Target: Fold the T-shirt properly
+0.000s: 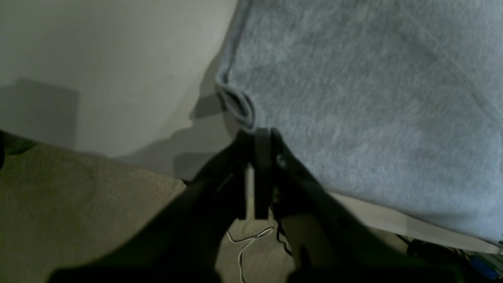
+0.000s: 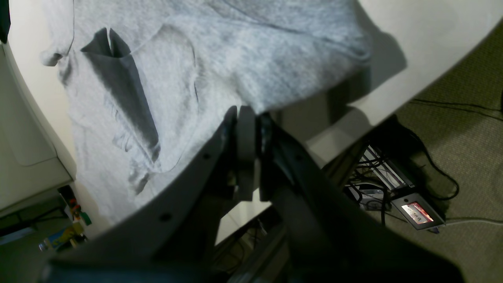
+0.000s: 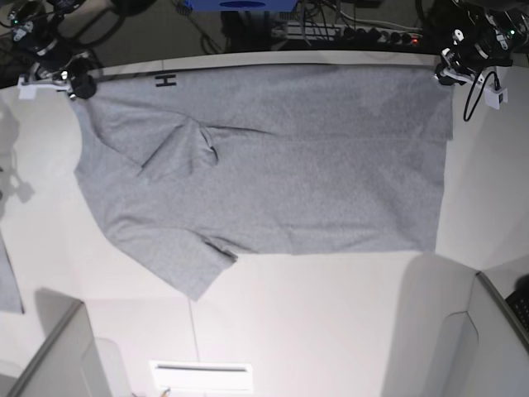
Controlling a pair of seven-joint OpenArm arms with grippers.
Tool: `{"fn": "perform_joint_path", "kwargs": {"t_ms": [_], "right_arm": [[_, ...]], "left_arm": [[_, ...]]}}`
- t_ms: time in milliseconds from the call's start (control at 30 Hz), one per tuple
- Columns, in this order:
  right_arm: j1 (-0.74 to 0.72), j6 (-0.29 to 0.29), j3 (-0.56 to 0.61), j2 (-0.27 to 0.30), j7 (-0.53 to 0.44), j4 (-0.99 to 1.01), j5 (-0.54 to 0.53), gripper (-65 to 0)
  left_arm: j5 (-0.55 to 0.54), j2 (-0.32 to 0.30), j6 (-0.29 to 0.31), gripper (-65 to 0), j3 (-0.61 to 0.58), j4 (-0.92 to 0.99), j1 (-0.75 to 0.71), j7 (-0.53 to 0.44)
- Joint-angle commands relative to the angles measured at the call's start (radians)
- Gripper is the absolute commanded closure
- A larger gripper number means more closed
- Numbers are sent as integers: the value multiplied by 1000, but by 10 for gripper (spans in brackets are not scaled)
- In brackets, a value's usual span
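Shirt (image 3: pixel 314 182) on counter (image 3: pixel 331 331), near edge strung between left gripper (image 1: pixel 253 135) and right gripper (image 2: pixel 251 114), both clenched on cloth; bulk outward from both, but probably open both now and let edge go.

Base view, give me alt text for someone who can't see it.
A grey T-shirt lies spread on a white table, its upper corners pinched by two black robot grippers, the right and the left.
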State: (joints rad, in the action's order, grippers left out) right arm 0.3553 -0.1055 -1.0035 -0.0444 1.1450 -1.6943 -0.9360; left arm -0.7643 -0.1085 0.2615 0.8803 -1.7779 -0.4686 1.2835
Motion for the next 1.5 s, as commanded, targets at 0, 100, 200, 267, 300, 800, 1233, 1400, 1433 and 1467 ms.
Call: {"fn": "perform_joint_path", "kwargs": {"t_ms": [0,100,200,267,300,800,1233,1400,1433,1467], "right_arm": [[4,-3,-4,11,-9,-16,-15,0],[6,-3,-8,11,-9,-16,-15,0],[20,-3,-5,11,-7,-16,-15,0],[24,-3,-4,10,-9,-14,-15,0],[26,-3,-4,10,-9,-14,-15,0],[40,-3,-8,10,-1,-16,-15,-93],[87,-3,-31,10,-10,-76,-19,-236],[60,-27,-143,-4,-10,-206,-19,-236],[44,-53,-142,-1,-10,-211,-19,-236],[27,-87,-136,5,-9,-211,-18,-236]], "left_arm": [[-8,-17,2,0,7,-17,-6,-9],[-8,-17,2,0,7,-17,-6,-9],[-8,-17,2,0,7,-17,-6,-9],[-8,-17,2,0,7,-17,-6,-9],[-8,-17,2,0,7,-17,-6,-9],[-10,-17,2,-181,9,-17,-6,-9],[-11,-20,2,-566,218,-17,3,-9],[-16,-81,2,-564,333,-73,3,-9],[-16,-87,2,-563,343,-92,6,-9],[-16,-92,2,-563,343,-106,11,-9]]}}
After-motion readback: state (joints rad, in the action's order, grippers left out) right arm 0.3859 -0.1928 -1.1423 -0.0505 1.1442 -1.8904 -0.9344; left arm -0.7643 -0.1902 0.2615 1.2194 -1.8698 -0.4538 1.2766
